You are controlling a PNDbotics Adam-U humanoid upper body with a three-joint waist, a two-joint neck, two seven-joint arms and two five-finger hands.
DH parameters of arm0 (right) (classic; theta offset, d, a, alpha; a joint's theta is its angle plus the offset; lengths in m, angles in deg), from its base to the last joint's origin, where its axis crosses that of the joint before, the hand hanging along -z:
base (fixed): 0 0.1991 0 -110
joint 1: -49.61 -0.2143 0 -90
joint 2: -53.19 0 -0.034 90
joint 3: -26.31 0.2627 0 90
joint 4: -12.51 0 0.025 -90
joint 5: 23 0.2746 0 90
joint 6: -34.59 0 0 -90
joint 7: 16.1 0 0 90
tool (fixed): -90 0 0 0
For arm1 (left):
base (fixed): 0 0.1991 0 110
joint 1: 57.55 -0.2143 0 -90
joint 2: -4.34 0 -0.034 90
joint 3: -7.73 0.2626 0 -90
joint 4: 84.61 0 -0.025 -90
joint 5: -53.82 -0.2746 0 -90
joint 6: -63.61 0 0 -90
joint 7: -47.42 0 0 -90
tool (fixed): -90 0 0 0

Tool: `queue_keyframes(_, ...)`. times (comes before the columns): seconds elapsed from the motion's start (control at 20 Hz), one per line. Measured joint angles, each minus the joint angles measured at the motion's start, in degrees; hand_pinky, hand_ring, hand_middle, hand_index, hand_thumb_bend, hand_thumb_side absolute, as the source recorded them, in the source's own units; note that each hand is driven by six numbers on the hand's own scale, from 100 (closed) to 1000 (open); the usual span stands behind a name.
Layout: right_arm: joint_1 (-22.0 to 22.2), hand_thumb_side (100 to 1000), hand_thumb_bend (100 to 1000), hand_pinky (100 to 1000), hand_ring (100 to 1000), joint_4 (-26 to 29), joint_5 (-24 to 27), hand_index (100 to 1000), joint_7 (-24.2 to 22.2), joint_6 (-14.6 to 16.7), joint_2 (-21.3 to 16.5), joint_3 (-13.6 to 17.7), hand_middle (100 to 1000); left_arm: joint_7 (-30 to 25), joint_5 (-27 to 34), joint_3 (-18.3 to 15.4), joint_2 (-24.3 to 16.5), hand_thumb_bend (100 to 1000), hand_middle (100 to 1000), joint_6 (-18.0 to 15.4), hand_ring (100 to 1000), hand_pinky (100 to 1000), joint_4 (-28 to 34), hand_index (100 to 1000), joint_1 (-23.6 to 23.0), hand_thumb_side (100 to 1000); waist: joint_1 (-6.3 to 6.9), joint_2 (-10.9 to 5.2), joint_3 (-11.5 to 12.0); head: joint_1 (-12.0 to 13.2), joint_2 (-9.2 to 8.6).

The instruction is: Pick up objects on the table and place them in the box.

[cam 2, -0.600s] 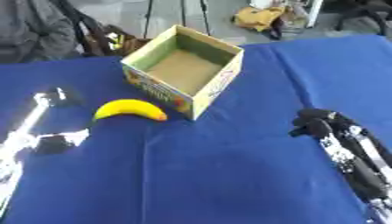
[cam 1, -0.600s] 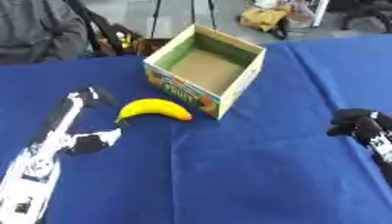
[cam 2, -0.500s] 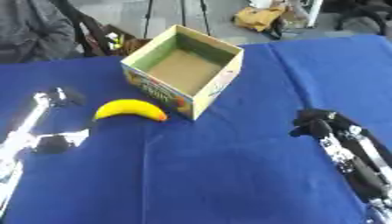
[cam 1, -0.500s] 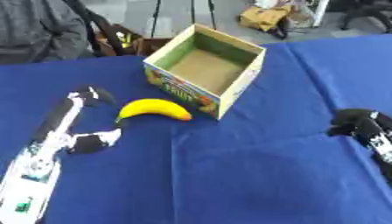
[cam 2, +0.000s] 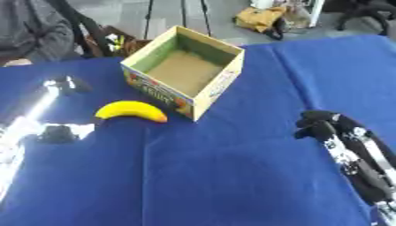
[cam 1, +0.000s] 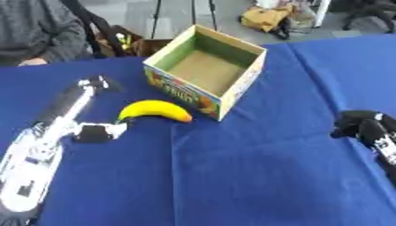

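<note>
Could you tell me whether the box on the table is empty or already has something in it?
Empty: the box stands upright and open-topped, with only its bare brown floor visible. The banana lies outside on the blue cloth.

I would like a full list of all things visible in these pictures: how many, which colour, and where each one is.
banana: one, yellow, on the tablecloth just in front of the box's near left side.
box: one, open, green and brown inside, printed colours outside, standing at the middle far part of the table; nothing shows inside it.
tablecloth: one, blue, covering the whole table.
bag: one, tan, on the floor beyond the table.
left hand: one, black and silver, open, above the cloth left of the banana, next to its end.
right hand: one, black, fingers curled, holding nothing, above the cloth at the right edge.
</note>
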Motion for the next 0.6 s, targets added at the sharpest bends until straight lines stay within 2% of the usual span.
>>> queue_keyframes(0.35, -0.05, 697, 183, 806, 653, 0.0, 0.08, 789, -0.61, -0.21, 0.0, -0.48, 657, -5.59, -4.03, 3.01, -0.09, 363, 741, 3.54, 783, 809, -7.79, 833, 9.42, 203, -0.02, -0.05, -1.32, 0.81, -0.41)
queue_keyframes(0.6, -0.05, 697, 184, 807, 653, 0.0, 0.11, 789, -0.97, -0.35, 0.01, -0.81, 657, -8.75, -7.93, 3.23, 1.92, 331, 728, 6.86, 771, 798, -14.63, 836, 14.94, 173, -0.14, -0.11, -2.13, 1.28, -0.52)
